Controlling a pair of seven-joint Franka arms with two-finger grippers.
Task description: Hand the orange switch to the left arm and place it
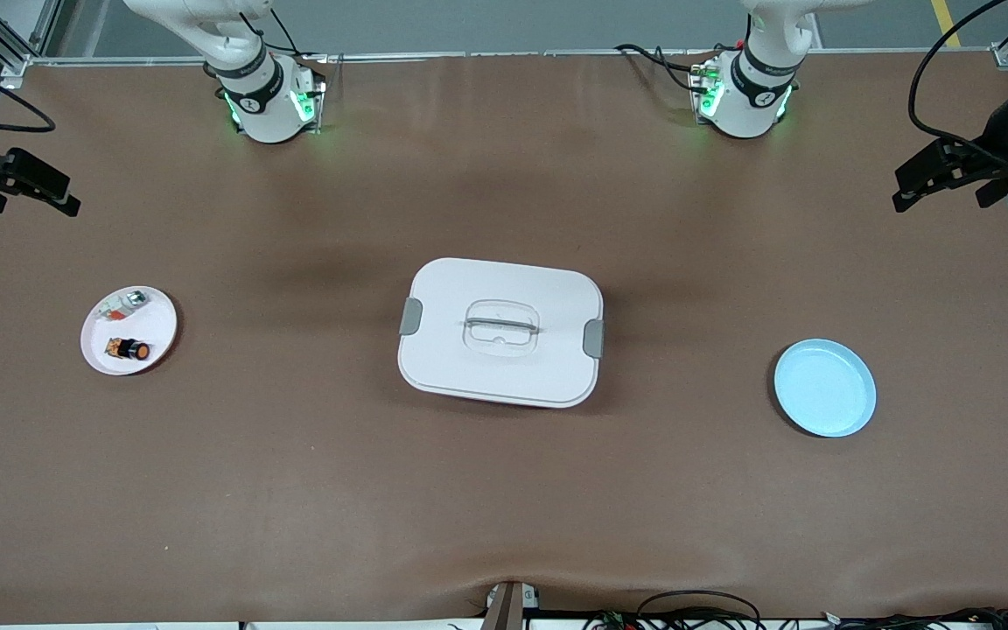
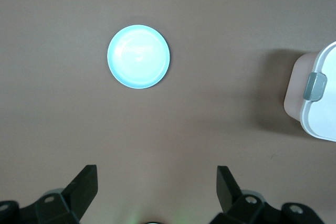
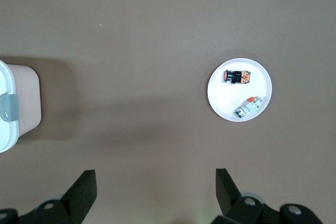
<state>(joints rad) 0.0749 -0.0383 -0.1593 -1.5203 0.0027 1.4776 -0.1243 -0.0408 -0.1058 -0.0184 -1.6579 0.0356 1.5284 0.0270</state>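
Nothing's started: the tiny black-and-orange push-button switch (image 1: pixel 129 349) sits on the small white round plate (image 1: pixel 158 324) at the right arm's end, big white lidded plastic box (image 1: pixel 501 332) mid-surface. Left hand (image 1: pixel 941 178) and right hand (image 1: pixel 27 185) both hang wide open, waiting.

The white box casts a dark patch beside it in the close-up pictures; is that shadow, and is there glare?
Shadow, yes: both wrist views show it beside the box. Left wrist view: faint sheen on the blue plate. Front view: soft shadows, no strong glare.
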